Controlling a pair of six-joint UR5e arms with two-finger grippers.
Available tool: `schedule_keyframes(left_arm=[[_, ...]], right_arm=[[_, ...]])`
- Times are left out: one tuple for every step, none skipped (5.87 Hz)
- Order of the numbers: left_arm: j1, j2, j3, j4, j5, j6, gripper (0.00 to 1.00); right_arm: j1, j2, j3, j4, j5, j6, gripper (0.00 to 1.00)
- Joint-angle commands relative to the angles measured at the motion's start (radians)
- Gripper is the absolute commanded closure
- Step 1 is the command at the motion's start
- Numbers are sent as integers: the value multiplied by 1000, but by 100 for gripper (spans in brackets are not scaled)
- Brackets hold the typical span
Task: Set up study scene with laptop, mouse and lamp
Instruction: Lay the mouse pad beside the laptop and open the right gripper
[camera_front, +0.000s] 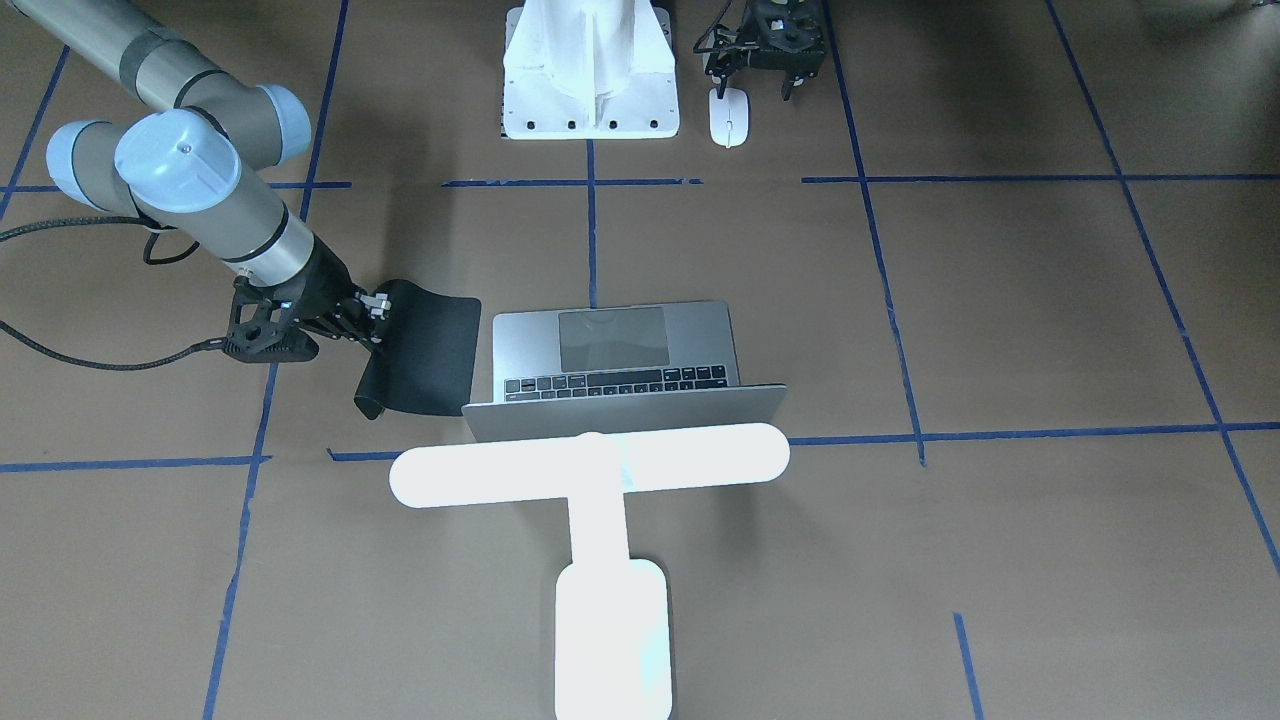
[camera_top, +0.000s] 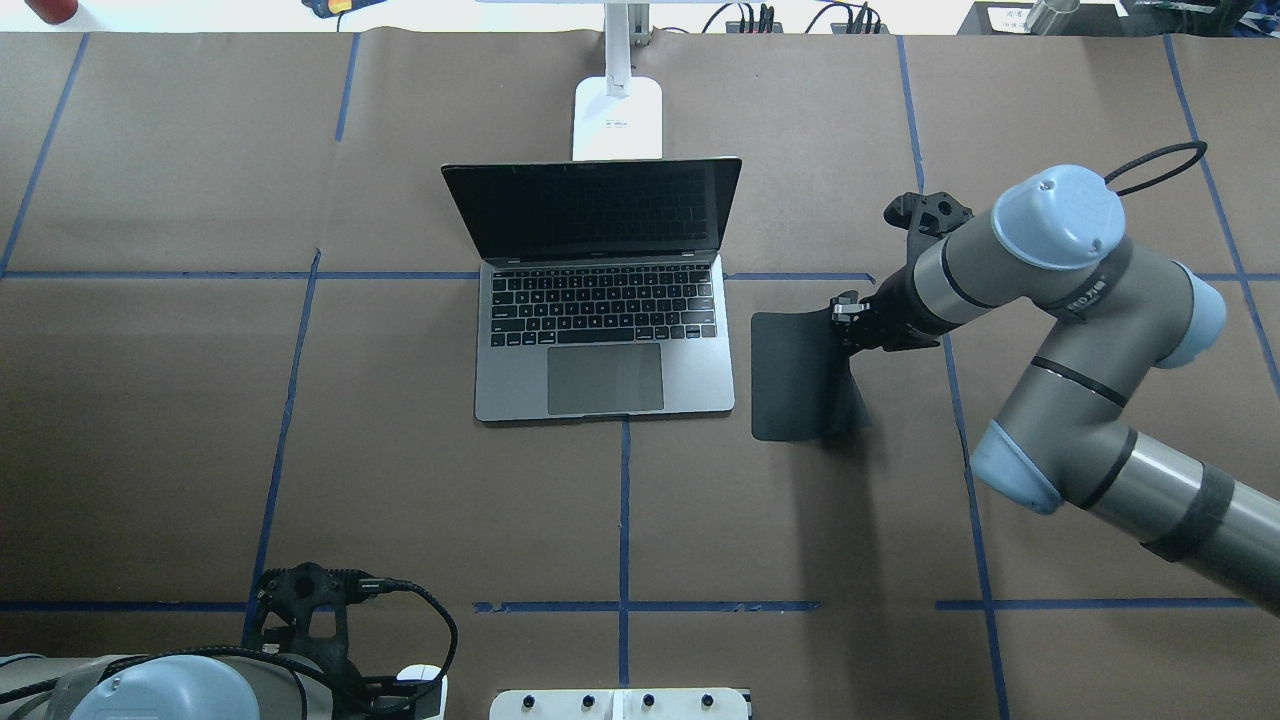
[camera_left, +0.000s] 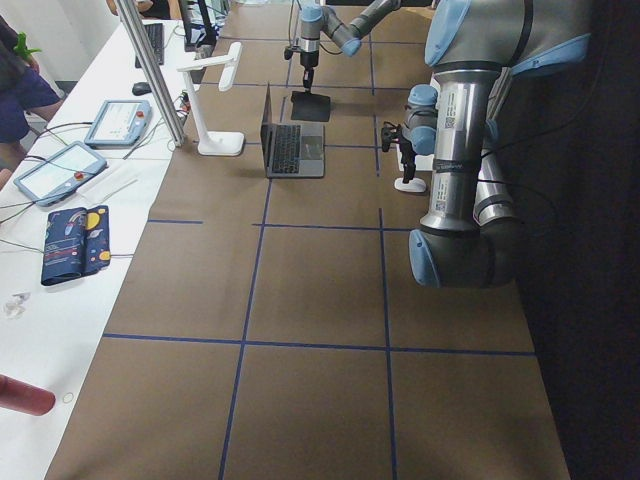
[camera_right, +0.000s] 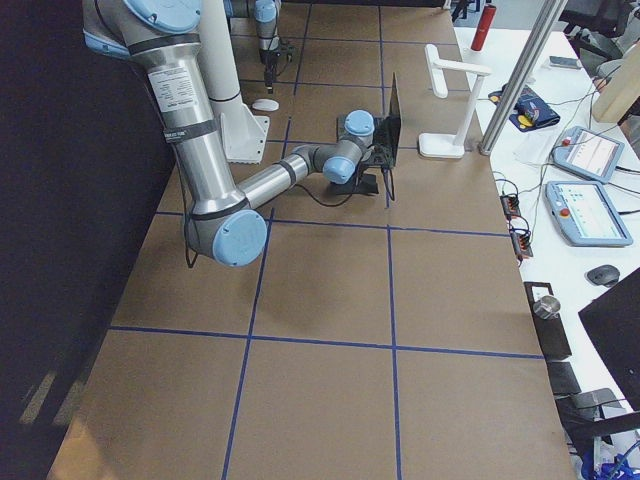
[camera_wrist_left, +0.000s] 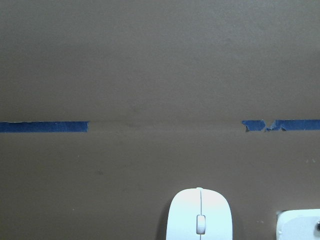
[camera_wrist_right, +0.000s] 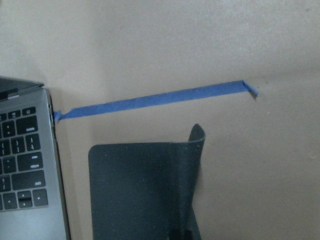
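Notably, mouse (camera_front: 729, 118) lies just ahead of spread, empty left gripper (camera_front: 753, 90), long axis pointing outward; right gripper (camera_top: 843, 312) far off, pinching black mat (camera_top: 795, 375) edge

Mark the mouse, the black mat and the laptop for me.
mouse (camera_front: 729, 117), front-facing view, middle of its shell.
black mat (camera_top: 792, 380), overhead view, its flat part.
laptop (camera_top: 605, 378), overhead view, its trackpad.

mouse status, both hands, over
Right hand shut on black mat edge, beside laptop. Left hand open, hovering by mouse, mouse on table. White pedestal close beside mouse.
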Motion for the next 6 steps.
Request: schedule_keyframes(left_arm=[[1, 1, 4, 0, 1, 0, 0], [2, 1, 10, 0, 1, 1, 0], [14, 2, 10, 0, 3, 1, 0], [23, 2, 10, 0, 3, 1, 0], [49, 2, 13, 0, 5, 1, 0], [83, 1, 25, 0, 15, -3, 0]], right_arm=[[23, -1, -9, -3, 6, -2, 21], [34, -1, -9, -4, 9, -2, 0], [64, -2, -7, -35, 41, -4, 0], [95, -4, 0, -70, 74, -28, 0], [116, -2, 11, -133, 75, -72, 0], [129, -2, 44, -224, 75, -127, 0]])
